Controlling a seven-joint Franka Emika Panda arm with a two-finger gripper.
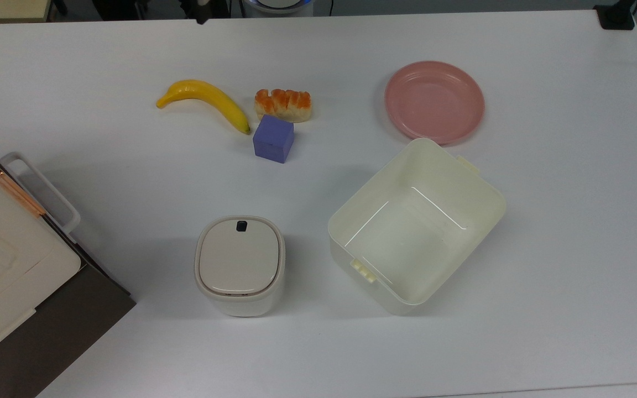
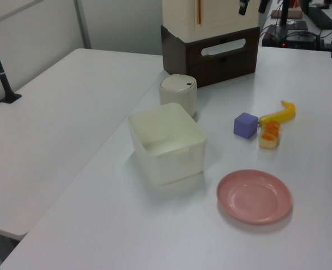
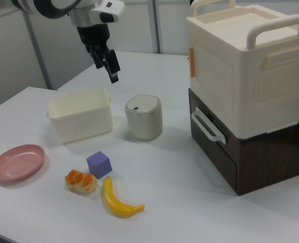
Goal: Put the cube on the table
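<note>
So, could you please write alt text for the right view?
A purple-blue cube sits on a white table between a bread piece and banana; the robot's pincer hangs above, holding nothing.

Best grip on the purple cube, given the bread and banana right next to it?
Come from above. Grip the cube across the two side faces not facing the bread, since the bread and the banana tip crowd that side.

purple-blue cube [image 1: 273, 139], white table [image 1: 545, 232], yellow banana [image 1: 208, 100], pink plate [image 1: 434, 102], cream bin [image 1: 415, 226]
</note>
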